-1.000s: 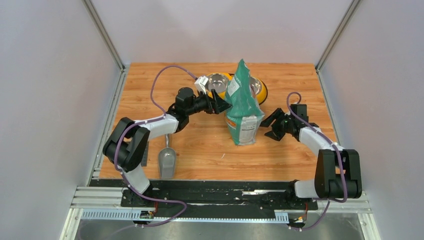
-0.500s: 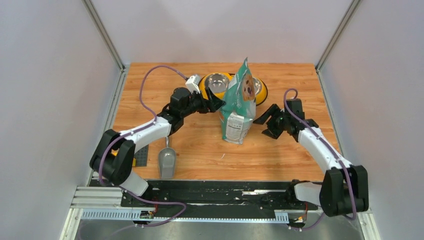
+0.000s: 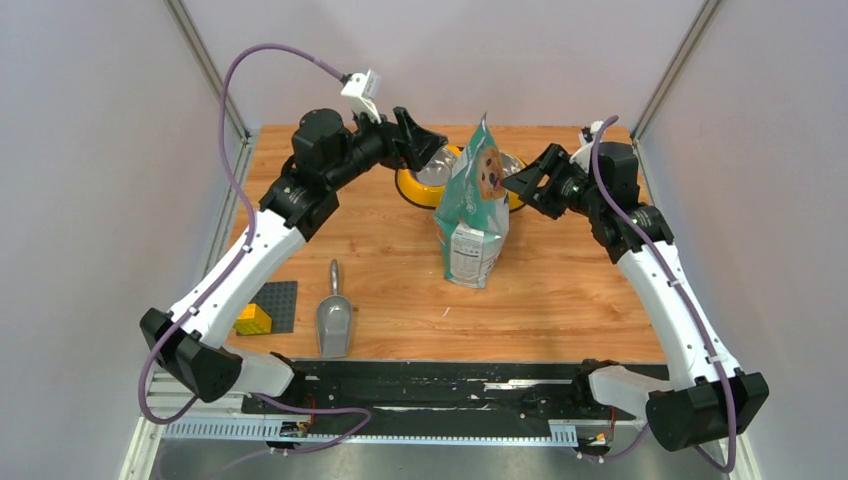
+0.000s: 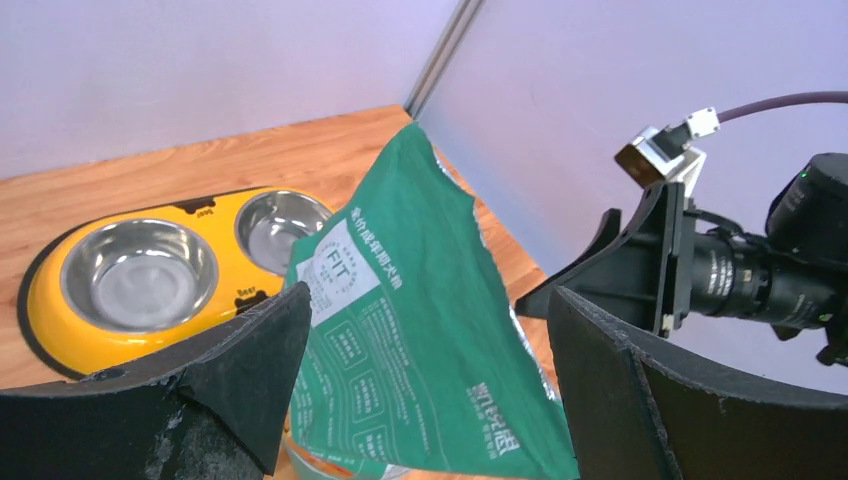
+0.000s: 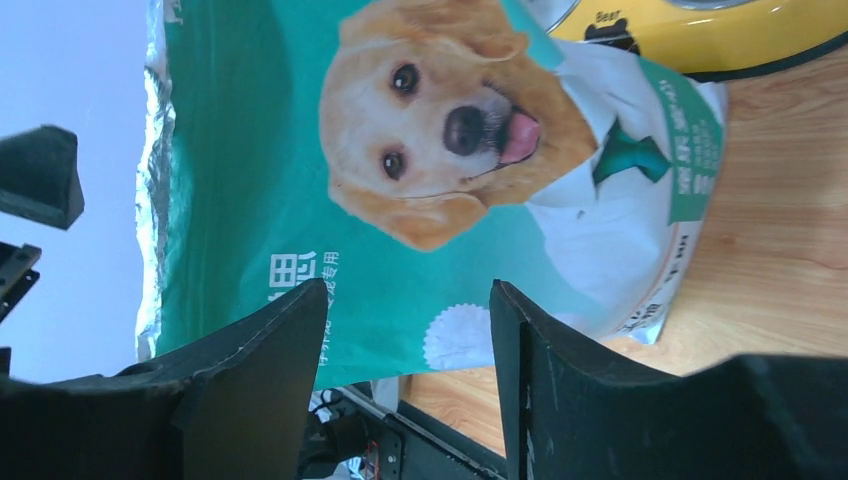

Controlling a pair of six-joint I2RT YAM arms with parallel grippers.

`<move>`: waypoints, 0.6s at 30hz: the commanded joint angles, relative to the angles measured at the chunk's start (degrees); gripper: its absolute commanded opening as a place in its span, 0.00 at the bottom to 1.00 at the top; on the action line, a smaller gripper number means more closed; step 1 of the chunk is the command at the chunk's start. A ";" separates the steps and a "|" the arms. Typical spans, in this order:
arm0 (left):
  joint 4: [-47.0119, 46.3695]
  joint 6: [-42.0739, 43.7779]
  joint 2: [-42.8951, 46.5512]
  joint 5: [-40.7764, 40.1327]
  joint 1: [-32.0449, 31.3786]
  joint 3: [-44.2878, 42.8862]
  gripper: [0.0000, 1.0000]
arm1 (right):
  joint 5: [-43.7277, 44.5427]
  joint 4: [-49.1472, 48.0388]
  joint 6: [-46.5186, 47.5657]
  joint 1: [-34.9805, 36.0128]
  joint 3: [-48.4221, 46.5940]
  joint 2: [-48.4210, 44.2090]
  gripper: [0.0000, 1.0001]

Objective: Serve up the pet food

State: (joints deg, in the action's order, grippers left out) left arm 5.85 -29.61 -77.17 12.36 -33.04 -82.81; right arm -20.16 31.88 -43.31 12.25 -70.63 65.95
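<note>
Both pairs of jaws stand released, gripping nothing: the left gripper [image 3: 433, 147] has its fingers spread wide, and in the left wrist view the teal-green pouch [image 4: 420, 350] fills the gap between them without touching either one. The right gripper [image 3: 525, 183] also holds its fingers apart, and its own camera looks through the gap at the pouch's golden retriever print

Wooden table [image 3: 560, 300] carries everything, with the pouch standing upright near its middle. The left arm reaches in a long arc to a spot up and to the left of the pouch's top, and the right arm does the same to the right of the top. Each gripper is near the pouch and pointed toward it, with a clear gap between

The pet food does not show in any view. Only the pouch can be seen, and its ragged upper edge shows silver foil lining from the right wrist

Behind the pouch, partly hidden by it, lies the yellow double feeder [image 3: 413, 188], and its two steel bowls [image 4: 140, 275] show bare metal. The grey scoop [image 3: 334, 325] lies well to the front left of the pouch with its handle pointing toward the back of the table. Left of the scoop, further from the pouch, sits a dark studded plate [image 3: 282, 298], with a small yellow block [image 3: 253, 320] touching its left edge
</note>
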 commanded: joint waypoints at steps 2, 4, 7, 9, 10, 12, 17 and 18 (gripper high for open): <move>8.44 0.94 -7.60 4.14 -0.27 -9.72 0.94 | -1.41 -4.71 -3.98 1.60 -3.48 1.12 0.63; 10.50 0.20 -10.52 6.48 -0.30 -12.76 0.92 | -1.42 -6.10 -5.07 1.84 -3.81 1.46 0.63; 12.67 -0.55 -14.05 9.48 -0.36 -15.23 0.88 | -1.09 -6.60 -6.43 1.81 -4.97 2.18 0.61; 13.52 -0.55 -15.23 10.83 -0.41 -16.52 0.87 | -1.07 -6.75 -6.80 1.84 -5.52 2.65 0.61; 13.41 -0.50 -15.48 11.89 -0.39 -17.00 0.87 | -1.10 -6.91 -6.90 1.90 -5.75 2.91 0.61; 13.14 -0.63 -16.15 13.34 -0.43 -17.63 0.87 | -1.26 -6.97 -7.12 1.89 -5.98 3.26 0.61; 11.58 -2.26 -16.29 14.93 -0.36 -17.47 0.89 | -1.04 -7.05 -7.56 1.90 -6.34 4.54 0.60; 11.08 -2.73 -16.06 14.64 -0.36 -17.34 0.90 | -0.90 -7.00 -7.70 1.90 -6.46 4.81 0.60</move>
State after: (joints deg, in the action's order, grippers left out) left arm 19.55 -30.52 -94.96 24.62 -33.04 -97.21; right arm -21.15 27.14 -49.54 13.85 -74.61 69.84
